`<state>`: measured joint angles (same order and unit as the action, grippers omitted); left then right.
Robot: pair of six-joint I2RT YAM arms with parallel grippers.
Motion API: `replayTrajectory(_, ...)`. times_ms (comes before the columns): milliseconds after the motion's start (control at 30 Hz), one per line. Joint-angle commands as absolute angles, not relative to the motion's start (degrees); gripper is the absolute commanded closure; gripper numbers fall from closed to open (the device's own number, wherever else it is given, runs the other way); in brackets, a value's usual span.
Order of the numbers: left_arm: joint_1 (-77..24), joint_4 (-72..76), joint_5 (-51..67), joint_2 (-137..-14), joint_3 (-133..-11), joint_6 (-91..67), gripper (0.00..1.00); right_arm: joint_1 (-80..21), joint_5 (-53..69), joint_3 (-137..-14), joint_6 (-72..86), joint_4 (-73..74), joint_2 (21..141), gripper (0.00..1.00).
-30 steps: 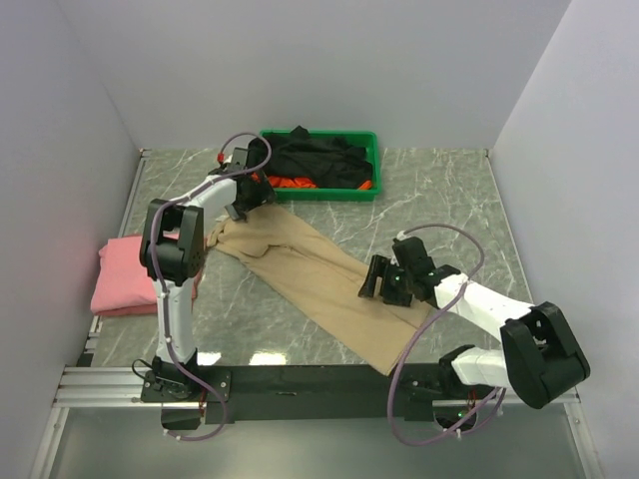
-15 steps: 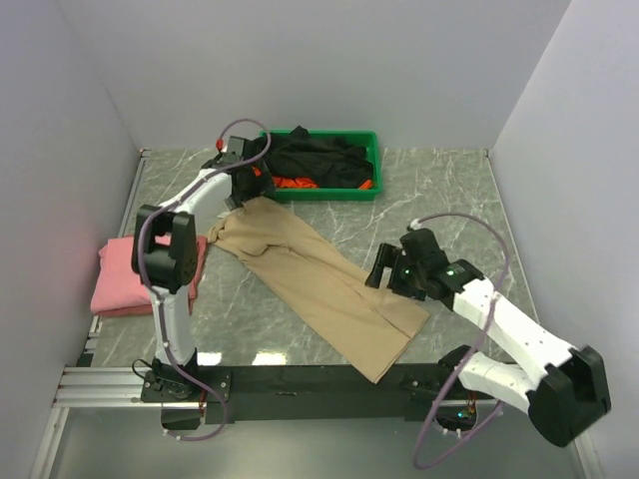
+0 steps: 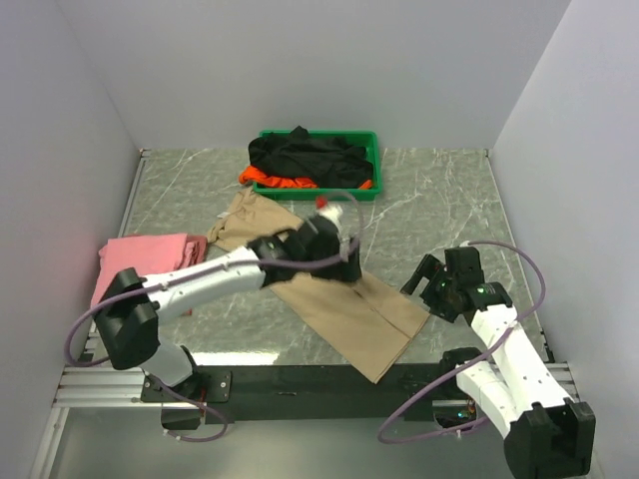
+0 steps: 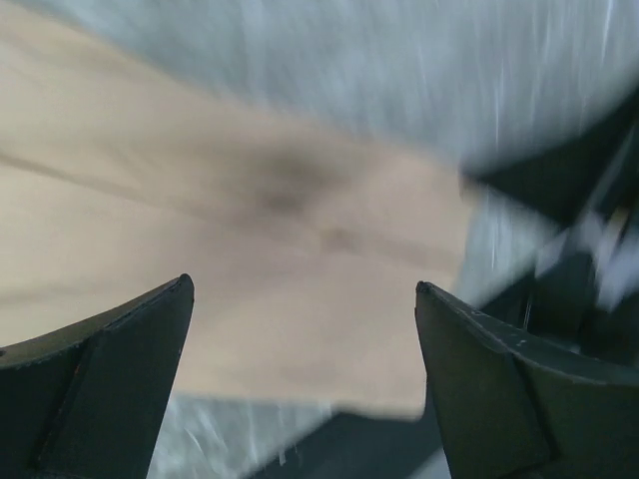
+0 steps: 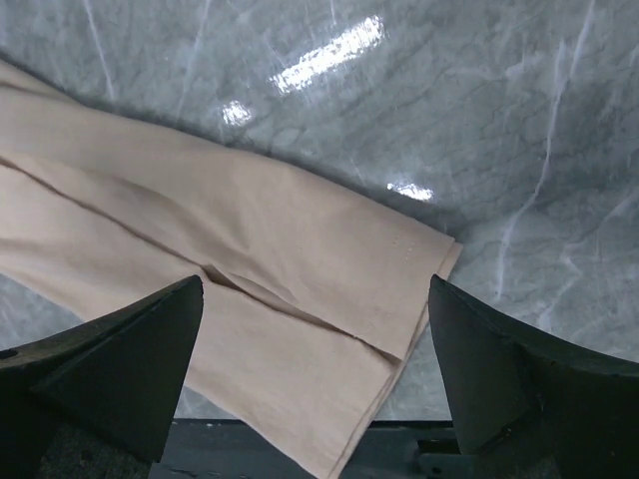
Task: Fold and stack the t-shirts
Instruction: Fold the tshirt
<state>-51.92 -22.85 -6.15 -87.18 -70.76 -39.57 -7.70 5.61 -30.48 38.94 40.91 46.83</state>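
The beige t-shirt point(image 3: 344, 304) lies folded in a long strip, running diagonally from the tray toward the near edge. It also shows in the left wrist view point(image 4: 250, 249), blurred, and in the right wrist view point(image 5: 250, 269). My left gripper point(image 3: 344, 261) is open and empty above the strip's middle. My right gripper point(image 3: 427, 291) is open and empty just right of the strip's near end. The pink t-shirt point(image 3: 135, 264) lies folded at the left. The black t-shirt point(image 3: 305, 157) and the orange t-shirt point(image 3: 280, 182) are heaped in the green tray point(image 3: 371, 190).
The walls close in on the left, back and right. The black rail point(image 3: 300, 379) runs along the near edge, just below the strip's end. Bare marble point(image 3: 439, 200) lies at the back right.
My left arm swung from the strip's far end by the tray down to its middle. My right arm pulled back to the right, off the strip's near end.
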Motion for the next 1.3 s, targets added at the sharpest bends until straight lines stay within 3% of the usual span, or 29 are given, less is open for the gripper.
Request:
replayTrajectory(0,-57.81,-17.60,3.06,-87.54,-65.32,-37.71,0.03,-4.76,8.61,-29.89,39.29,38.77,47.19,0.00)
replayTrajectory(233,-77.49,-16.96,4.21,-97.62,-71.70,-32.53,0.16,1.65,15.11,-26.37,39.81,33.23,52.20,0.05)
replayTrajectory(433,-83.05,-19.60,3.42,-105.71,-75.84,-32.87,0.28,6.50,17.48,-23.21,38.50,30.24,53.26,0.07)
replayTrajectory(767,-85.61,-27.42,-6.32,-113.99,-79.72,-36.30,0.41,7.56,20.83,-21.01,36.21,26.90,56.33,0.21)
replayTrajectory(867,-85.87,-29.35,-8.96,-115.05,-80.07,-37.17,0.49,7.56,21.88,-20.74,36.03,26.19,56.69,0.28)
replayTrajectory(933,-86.04,-31.19,-10.54,-116.10,-80.68,-37.88,0.61,7.47,22.24,-20.57,35.86,25.66,56.60,0.37)
replayTrajectory(967,-86.22,-31.46,-11.24,-116.36,-80.94,-38.14,0.67,7.56,22.41,-20.48,35.86,25.32,56.60,0.44)
replayTrajectory(1000,-86.13,-31.99,-11.86,-116.80,-81.03,-38.32,0.84,7.56,22.85,-20.39,35.77,24.96,56.60,0.58)
replayTrajectory(1033,-86.22,-32.51,-12.74,-116.98,-81.56,-38.93,0.94,7.56,22.94,-20.30,35.77,24.96,56.51,0.65)
replayTrajectory(1067,-86.13,-33.65,-13.88,-117.07,-81.91,-39.28,1.00,7.47,23.03,-20.30,35.77,24.87,56.34,0.74)
replayTrajectory(1100,-86.13,-34.18,-15.54,-116.90,-82.18,-39.72,0.99,7.56,23.03,-20.48,35.68,25.05,56.16,0.85)
replayTrajectory(1267,-85.78,-32.96,-16.09,-113.74,-82.18,-41.48,0.99,7.38,22.94,-22.85,34.81,27.50,53.88,0.98)
